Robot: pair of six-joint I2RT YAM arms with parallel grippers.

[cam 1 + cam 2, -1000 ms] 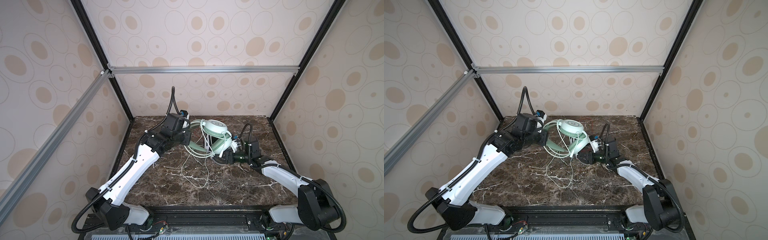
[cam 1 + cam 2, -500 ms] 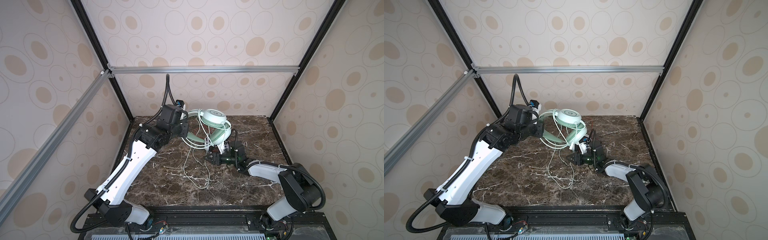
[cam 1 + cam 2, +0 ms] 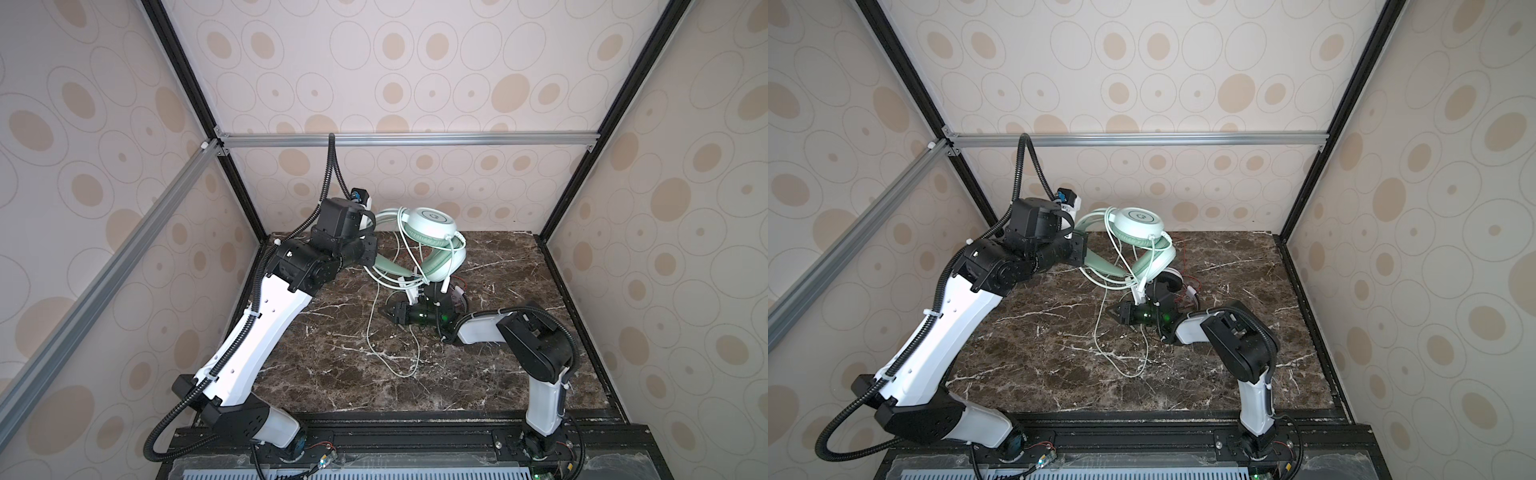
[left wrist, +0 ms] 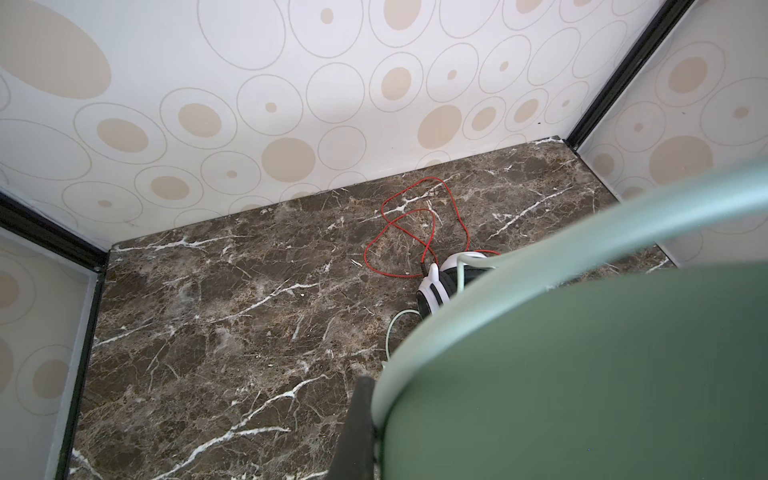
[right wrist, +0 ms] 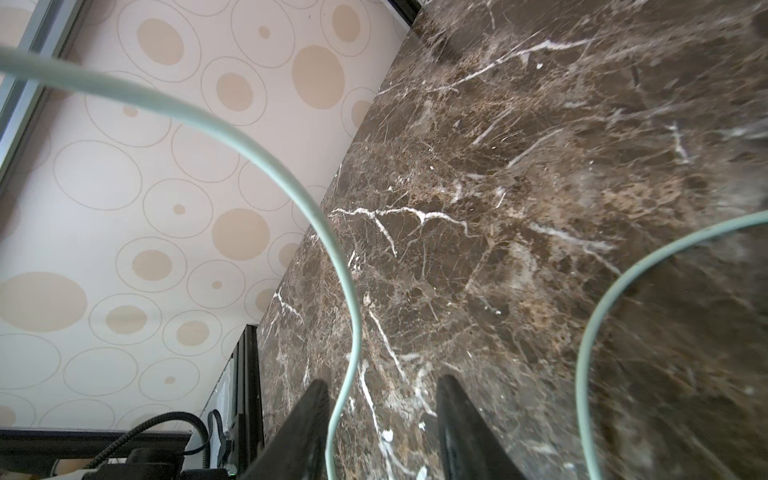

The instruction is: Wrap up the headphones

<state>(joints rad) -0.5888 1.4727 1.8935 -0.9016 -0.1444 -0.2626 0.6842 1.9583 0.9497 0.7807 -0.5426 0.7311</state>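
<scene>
Only mark: a small emblem, G-like, centred on the upper earcup [image 3: 432, 217] of the mint-green headset [image 3: 446, 259], seen in both top views. Too small to confirm. Nothing else readable.

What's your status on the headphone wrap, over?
Left gripper shut on mint-green headset, aloft. Right gripper open, pale green cable between fingers. White-and-black headset lies underneath.

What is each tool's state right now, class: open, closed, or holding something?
Left tool: closed on the mint-green headset, gripping its headband.
Right tool: open, the pale green cable passing between its jaws, ungripped.
</scene>
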